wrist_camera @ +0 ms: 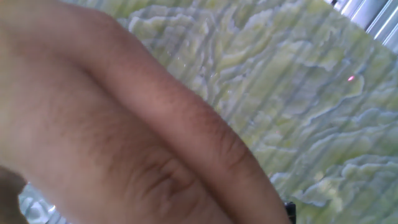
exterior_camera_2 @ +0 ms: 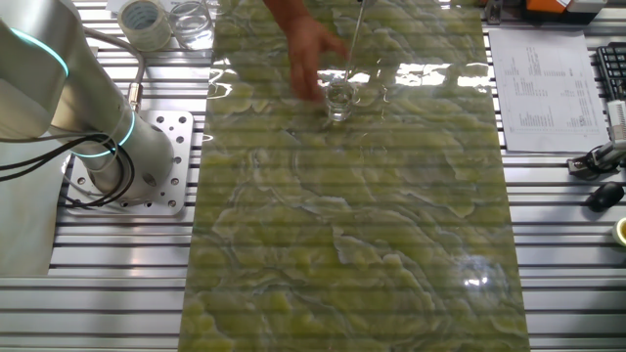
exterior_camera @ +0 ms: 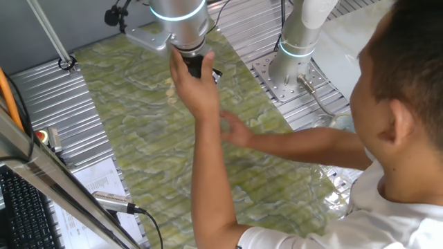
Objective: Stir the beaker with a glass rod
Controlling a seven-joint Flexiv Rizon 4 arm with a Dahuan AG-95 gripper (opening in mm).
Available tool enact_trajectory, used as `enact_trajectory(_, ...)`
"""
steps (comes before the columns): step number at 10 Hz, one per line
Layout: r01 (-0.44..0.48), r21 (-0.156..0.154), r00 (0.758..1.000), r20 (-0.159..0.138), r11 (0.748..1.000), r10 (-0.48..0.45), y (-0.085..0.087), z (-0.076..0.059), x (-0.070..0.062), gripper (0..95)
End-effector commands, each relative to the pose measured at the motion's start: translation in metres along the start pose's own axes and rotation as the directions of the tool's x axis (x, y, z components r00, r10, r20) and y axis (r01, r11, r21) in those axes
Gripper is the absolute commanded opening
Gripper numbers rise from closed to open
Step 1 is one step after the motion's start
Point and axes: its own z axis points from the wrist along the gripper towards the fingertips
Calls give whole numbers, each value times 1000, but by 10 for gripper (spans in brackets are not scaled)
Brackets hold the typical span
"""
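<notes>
The beaker [exterior_camera_2: 339, 98] is a small clear glass standing on the green marbled mat [exterior_camera_2: 352, 244], far of centre. A person's hand [exterior_camera_2: 311, 54] moves just behind it and to its left. A very thin faint line, the glass rod [exterior_camera_2: 356, 29], runs down from the top edge towards the beaker. My gripper [exterior_camera: 199, 68] hangs over the mat's far end; the person's other hand [exterior_camera: 190, 79] is wrapped round it and hides the jaws. The hand view shows mostly skin [wrist_camera: 124, 124] and mat. The beaker is hidden in the one fixed view.
A larger glass vessel [exterior_camera_2: 191, 22] and a tape roll [exterior_camera_2: 144, 22] stand at the far left corner. A second arm's base [exterior_camera_2: 117, 156] is bolted left of the mat. Papers [exterior_camera_2: 543, 88] lie at the right. The person [exterior_camera: 401, 104] leans over the table.
</notes>
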Motion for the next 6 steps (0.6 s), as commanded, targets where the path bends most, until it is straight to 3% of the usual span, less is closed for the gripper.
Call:
enact_trajectory(1,32,24,999,-23,999,-31,0,-1,-1,0)
enact_trajectory(3,33,41,999,5,999,-34,0,-1,-1,0)
enact_trajectory(6,13,39,999,36,999,-14,0,-1,-1,0)
